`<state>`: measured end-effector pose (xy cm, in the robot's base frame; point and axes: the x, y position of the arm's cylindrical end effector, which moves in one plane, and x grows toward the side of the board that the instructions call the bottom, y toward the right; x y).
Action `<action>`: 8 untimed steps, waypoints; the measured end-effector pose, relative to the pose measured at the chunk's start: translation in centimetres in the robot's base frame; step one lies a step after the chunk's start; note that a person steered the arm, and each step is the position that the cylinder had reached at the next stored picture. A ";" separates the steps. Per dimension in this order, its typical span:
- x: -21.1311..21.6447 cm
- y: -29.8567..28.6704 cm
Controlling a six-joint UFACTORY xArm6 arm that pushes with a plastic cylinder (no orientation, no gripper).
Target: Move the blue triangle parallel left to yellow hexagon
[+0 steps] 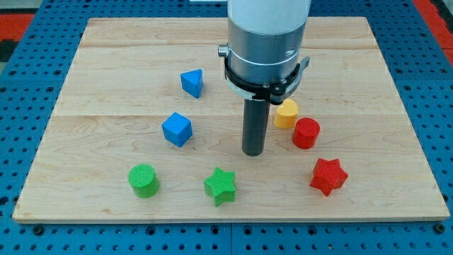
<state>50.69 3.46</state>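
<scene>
The blue triangle (192, 82) lies on the wooden board (106, 64), up and left of the middle. The yellow hexagon (286, 113) sits right of the middle, just to the right of my rod. My tip (253, 151) rests on the board just below and left of the yellow hexagon, well to the right of and below the blue triangle. It touches no block.
A blue cube (176, 129) lies left of my tip. A red cylinder (306, 133) touches the yellow hexagon's lower right. A red star (328, 176), a green star (220, 186) and a green cylinder (144, 180) lie along the view's bottom.
</scene>
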 end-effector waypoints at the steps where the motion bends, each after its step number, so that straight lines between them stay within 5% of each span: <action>1: -4.0 -0.2; 3: -6.5 -8.6; 5: -14.5 -15.9; 6: -16.7 -14.6; 8: -13.0 -9.6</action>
<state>37.69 -6.14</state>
